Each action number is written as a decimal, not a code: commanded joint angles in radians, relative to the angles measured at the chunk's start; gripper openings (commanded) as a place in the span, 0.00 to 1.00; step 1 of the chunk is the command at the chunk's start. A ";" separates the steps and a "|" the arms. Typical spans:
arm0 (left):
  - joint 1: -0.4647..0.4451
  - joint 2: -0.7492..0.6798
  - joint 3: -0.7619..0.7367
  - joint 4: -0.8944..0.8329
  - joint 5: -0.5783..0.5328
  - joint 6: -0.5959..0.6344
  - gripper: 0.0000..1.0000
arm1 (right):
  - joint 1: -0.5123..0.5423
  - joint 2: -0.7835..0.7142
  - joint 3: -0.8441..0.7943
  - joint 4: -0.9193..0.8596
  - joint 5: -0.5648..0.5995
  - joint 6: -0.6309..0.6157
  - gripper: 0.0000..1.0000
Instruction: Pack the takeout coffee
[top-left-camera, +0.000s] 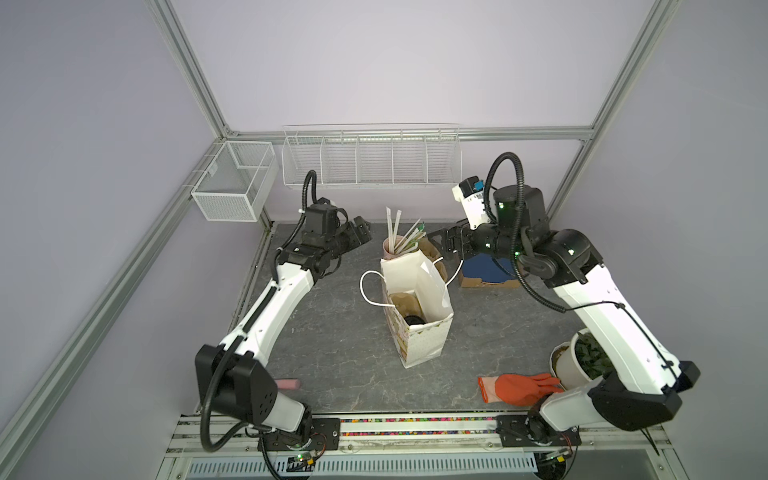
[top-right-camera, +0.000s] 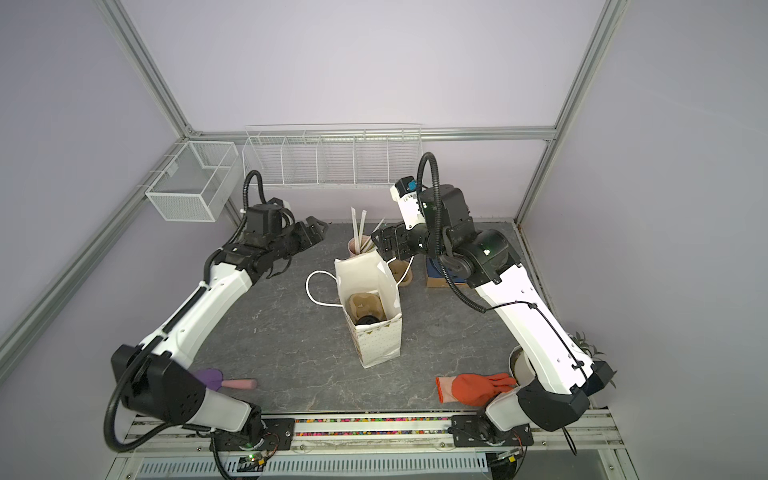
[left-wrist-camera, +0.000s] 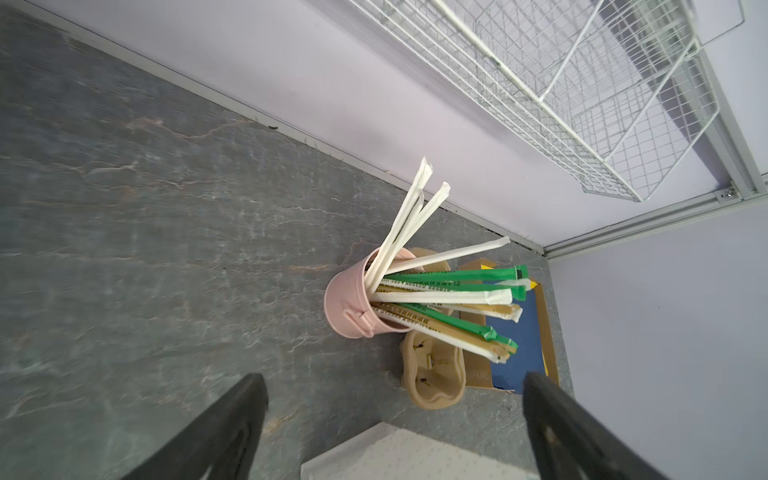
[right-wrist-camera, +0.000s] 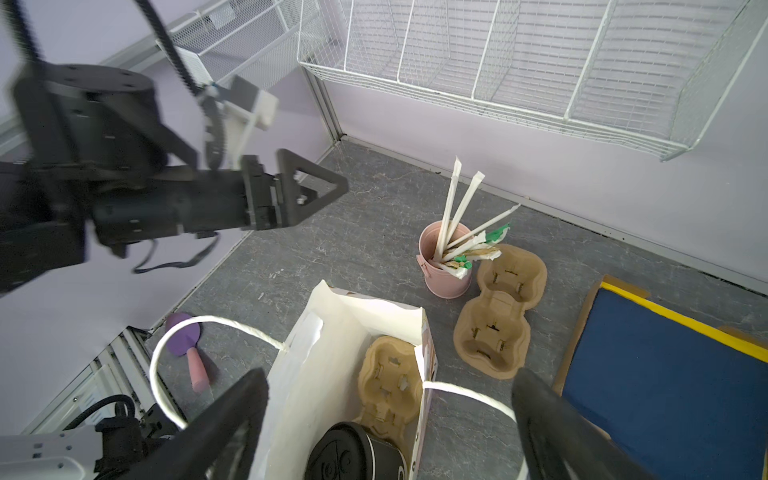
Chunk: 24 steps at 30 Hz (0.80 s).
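Gaping empty, left gripper (top-left-camera: 361, 232) and right gripper (top-left-camera: 436, 243) hover beyond the bag (top-left-camera: 428, 340) holding takeout coffee (right-wrist-camera: 353, 453).

box: brown flap of the cardboard box (left-wrist-camera: 515, 345) reads "APKINS" in the left wrist view; the letter before it isn't clear.
straws: green paper wrappers (left-wrist-camera: 449, 286) carry a row of dark capitals along their length, too blurred to read.
lid: black coffee lid (right-wrist-camera: 347, 455) has raised marks on top, not legible.
cup: white lettering on the black coffee cup (right-wrist-camera: 390, 457) shows only as a fragment at the frame edge, unreadable.
mount: white camera mount (top-left-camera: 471, 203) on the right arm has small dark print, too small to read.
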 joint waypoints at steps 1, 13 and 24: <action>0.005 0.122 0.045 0.173 0.094 -0.054 0.91 | -0.004 -0.030 -0.024 0.023 -0.022 -0.039 0.93; -0.012 0.400 0.274 0.171 0.108 0.025 0.75 | -0.005 -0.082 -0.070 -0.018 0.002 -0.021 0.93; -0.025 0.529 0.412 0.196 0.108 0.063 0.57 | -0.005 -0.138 -0.130 0.015 -0.018 0.009 0.93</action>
